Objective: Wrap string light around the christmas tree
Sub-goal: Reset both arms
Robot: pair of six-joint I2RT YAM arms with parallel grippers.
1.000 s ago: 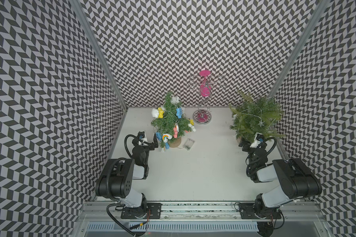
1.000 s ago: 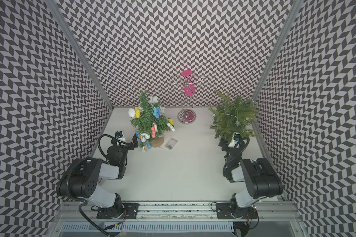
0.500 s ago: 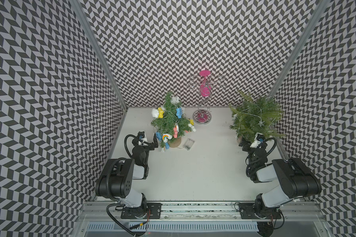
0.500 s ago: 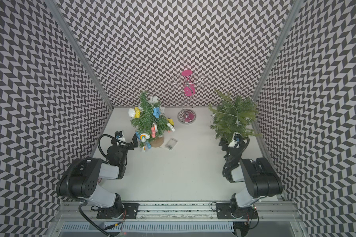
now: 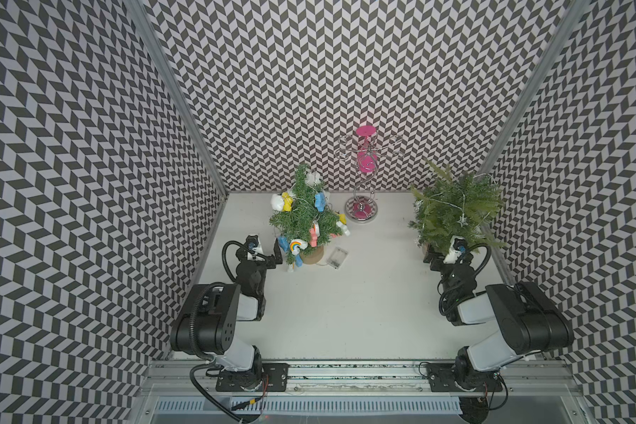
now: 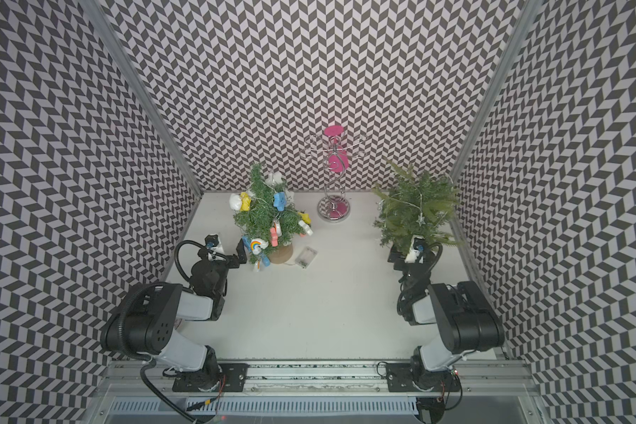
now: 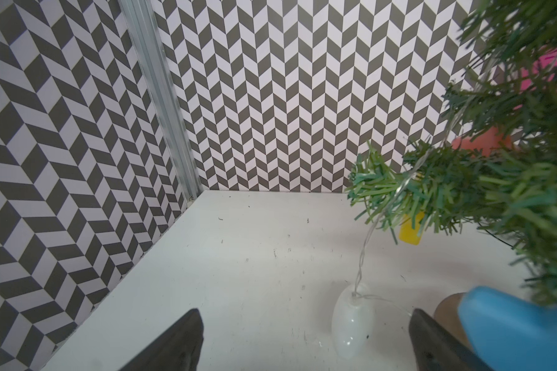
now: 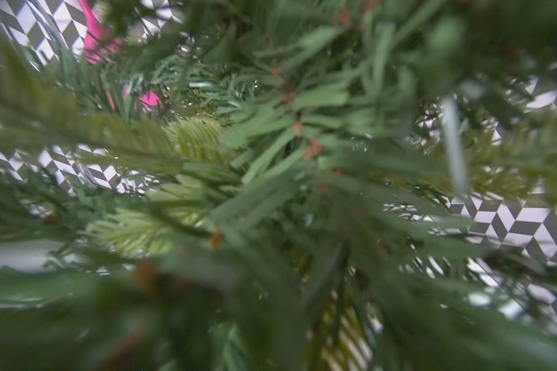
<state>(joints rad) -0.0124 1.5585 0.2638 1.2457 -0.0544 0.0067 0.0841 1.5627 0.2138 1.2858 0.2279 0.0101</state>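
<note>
Chevron walls box in the white bench. Two christmas trees stand at its far end. The bushy tree on the right has my right jaws spread wide among its low branches. The smaller tree on the left fills one brown pot, the string light of coloured figures wound around it. One pink stand rises between them. One clear battery box lies beside the pot. My left jaws gape wide near a white bulb.

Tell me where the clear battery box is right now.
In both top views the clear battery box lies on the white table, close beside the brown pot of the ornament-hung tree, on the pot's side facing the table's middle.
</note>
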